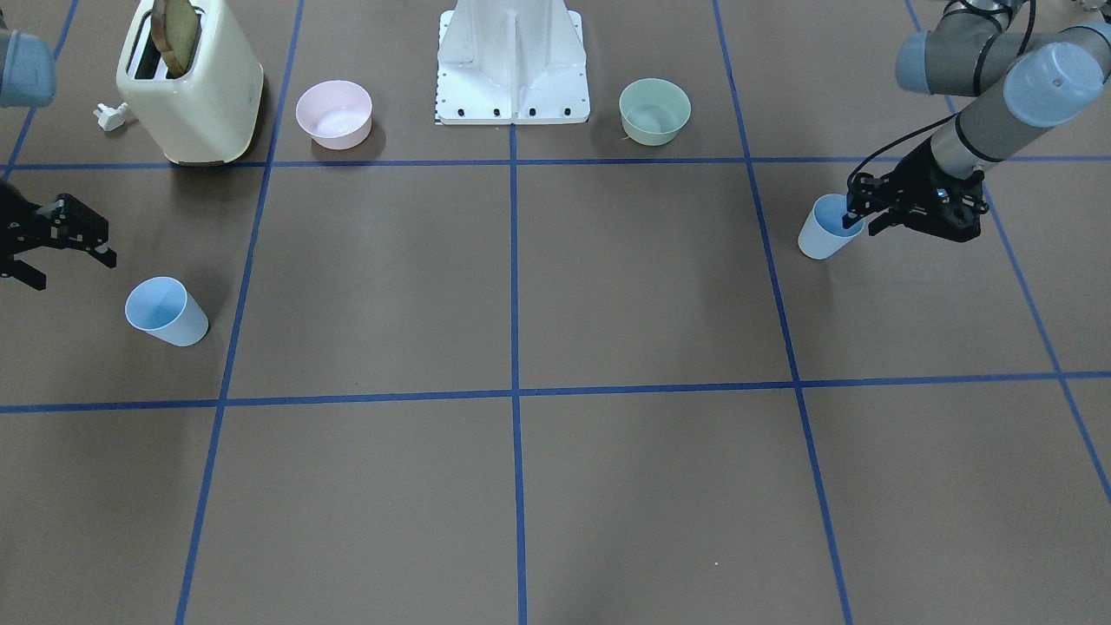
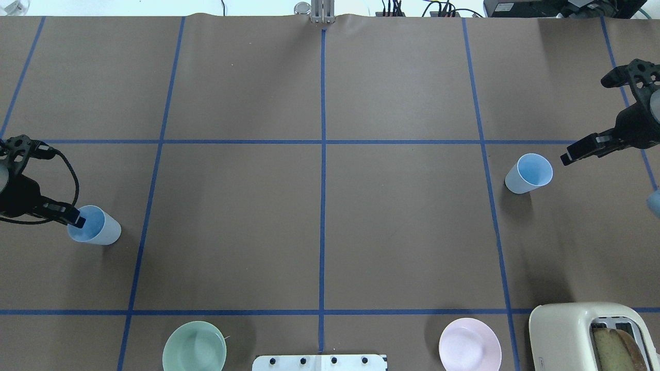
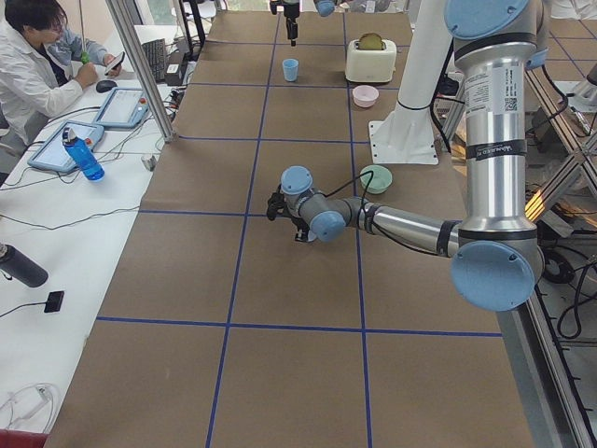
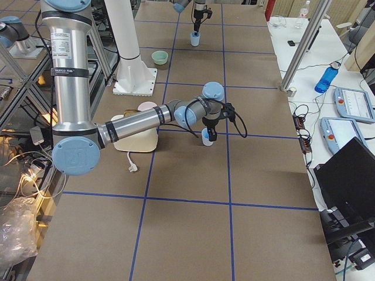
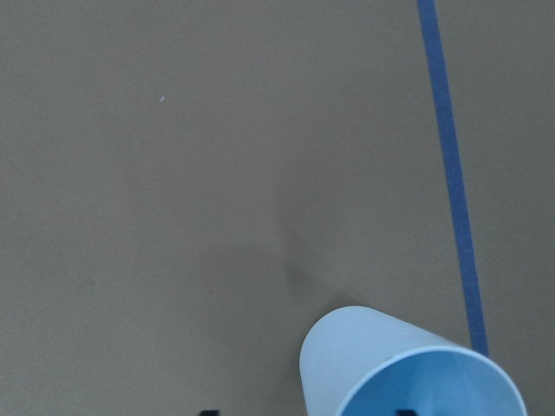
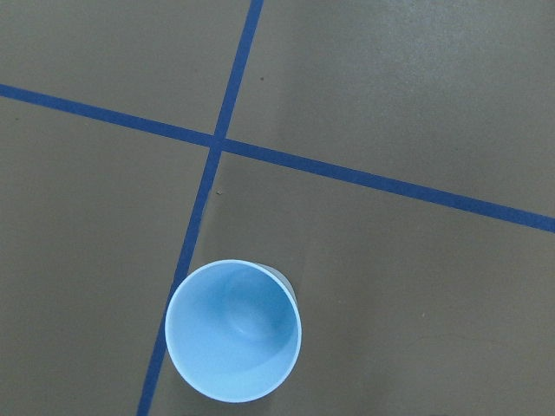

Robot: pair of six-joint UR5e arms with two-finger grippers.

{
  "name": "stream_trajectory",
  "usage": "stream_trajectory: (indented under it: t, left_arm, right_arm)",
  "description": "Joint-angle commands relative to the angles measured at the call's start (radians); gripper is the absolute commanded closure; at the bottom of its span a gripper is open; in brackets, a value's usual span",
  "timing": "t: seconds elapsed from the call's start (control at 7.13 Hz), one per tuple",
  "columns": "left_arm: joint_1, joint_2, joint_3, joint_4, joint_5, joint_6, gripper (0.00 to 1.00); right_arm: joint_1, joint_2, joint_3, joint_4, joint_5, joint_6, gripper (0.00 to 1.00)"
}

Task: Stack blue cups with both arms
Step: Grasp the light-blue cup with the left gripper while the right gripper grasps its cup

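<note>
One blue cup (image 1: 829, 230) stands upright on the table at my left side; it also shows in the overhead view (image 2: 98, 229). My left gripper (image 1: 857, 215) is open at its rim. The left wrist view shows one fingertip inside the cup (image 5: 416, 373) and the other outside its wall. The second blue cup (image 1: 167, 311) stands upright at my right side, also in the overhead view (image 2: 528, 173) and the right wrist view (image 6: 232, 329). My right gripper (image 1: 74, 269) is open and empty, raised above and beside that cup.
A cream toaster (image 1: 191, 82) holding bread, a pink bowl (image 1: 334, 113), a pale green bowl (image 1: 654, 110) and the white base (image 1: 512, 61) line the robot's edge. Blue tape lines grid the brown table. A seated person (image 3: 37, 65) is beyond the far edge.
</note>
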State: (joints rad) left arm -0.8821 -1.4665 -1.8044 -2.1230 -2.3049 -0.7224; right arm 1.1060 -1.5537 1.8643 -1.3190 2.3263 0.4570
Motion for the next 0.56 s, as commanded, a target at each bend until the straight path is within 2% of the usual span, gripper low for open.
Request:
stream_trajectory:
  t: [0.0, 0.28, 0.42]
  left_arm:
    - [0.0, 0.0, -0.012, 0.0, -0.004, 0.0, 1.0]
    - [-0.008, -0.003, -0.058, 0.023, -0.013, -0.012, 1.0]
    - [-0.006, -0.033, -0.091, 0.082, -0.013, -0.075, 1.0]
  right_arm:
    - [0.0, 0.004, -0.001, -0.002, 0.001, 0.002, 0.1]
    - [-0.002, 0.01, -0.004, -0.008, 0.001, 0.002, 0.11]
    - [-0.002, 0.029, -0.017, -0.014, 0.002, 0.002, 0.17]
